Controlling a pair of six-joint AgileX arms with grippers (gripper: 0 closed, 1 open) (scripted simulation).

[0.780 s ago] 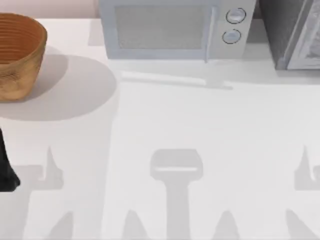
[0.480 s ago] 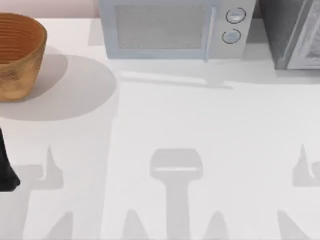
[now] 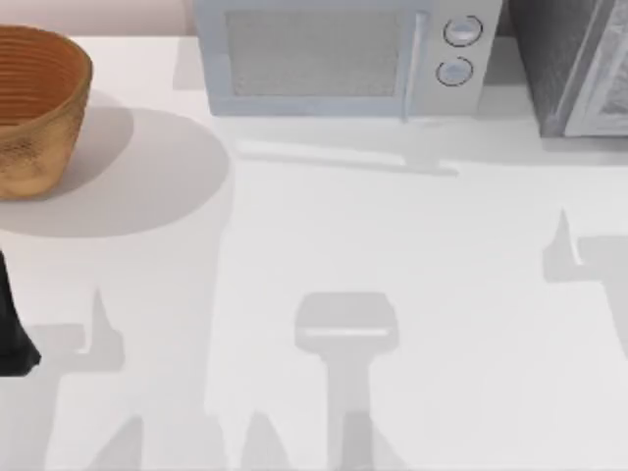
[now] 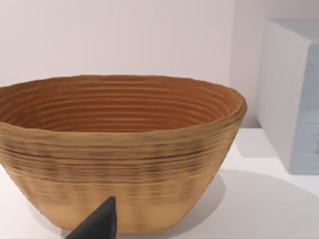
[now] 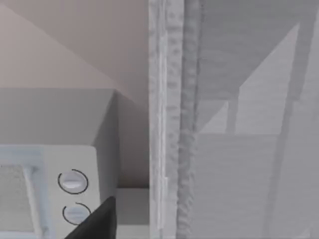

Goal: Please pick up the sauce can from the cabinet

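The sauce can is out of view. The cabinet (image 3: pixel 564 64) stands at the table's back right, dark grey and speckled with a paler framed panel. In the right wrist view the cabinet (image 5: pixel 234 129) rises close ahead, its speckled frame edge running upright beside pale panels. A dark part of my right gripper (image 5: pixel 97 223) points toward that edge; its shadow falls on the table in front of the cabinet. My left arm (image 3: pixel 12 329) rests at the table's left edge, with a dark part of my left gripper (image 4: pixel 97 225) facing the basket.
A woven brown basket (image 3: pixel 34 108) stands at the back left, large in the left wrist view (image 4: pixel 119 149). A light grey microwave (image 3: pixel 334 59) with two round knobs (image 5: pixel 73 181) stands at the back middle, just left of the cabinet. White table (image 3: pixel 392 235) spreads between.
The right arm's shadow has slid away from the front right toward the cabinet. The left arm has not moved.
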